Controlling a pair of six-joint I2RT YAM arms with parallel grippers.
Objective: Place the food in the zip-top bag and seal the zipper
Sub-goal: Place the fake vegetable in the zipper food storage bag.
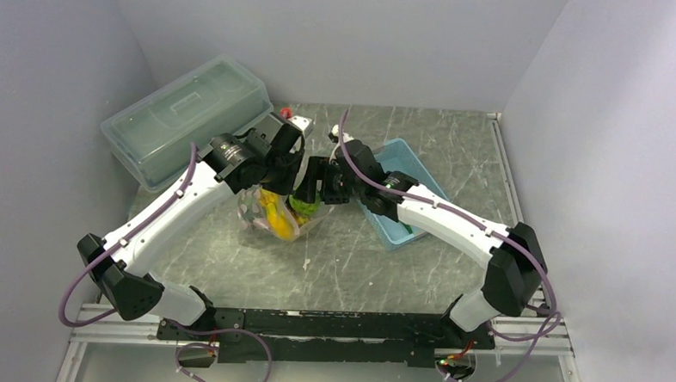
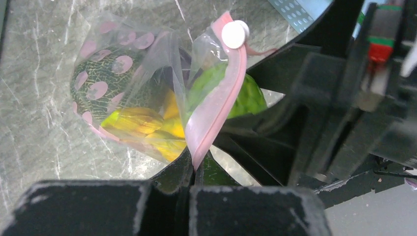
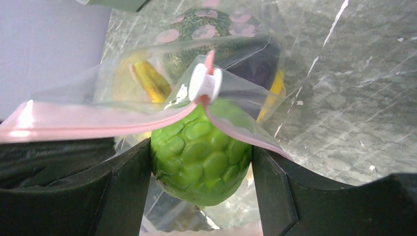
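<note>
Loading under way, seal pending.
Right gripper (image 3: pixel 199 152) clamps green ball (image 3: pixel 201 169) at bag (image 2: pixel 133 64) mouth; left gripper (image 2: pixel 193 169) pinches zipper (image 2: pixel 216 103); bananas (image 2: pixel 142 123) inside.

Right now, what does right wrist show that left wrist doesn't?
Right wrist only: a closer, fuller view of the right gripper clamped on the bumpy bright-green fruit at the mouth of the zip-top bag. Left wrist only: the left gripper pinching the pink zipper, and a corner of the blue basket. Both: bag, zipper, white slider, yellow bananas.
</note>
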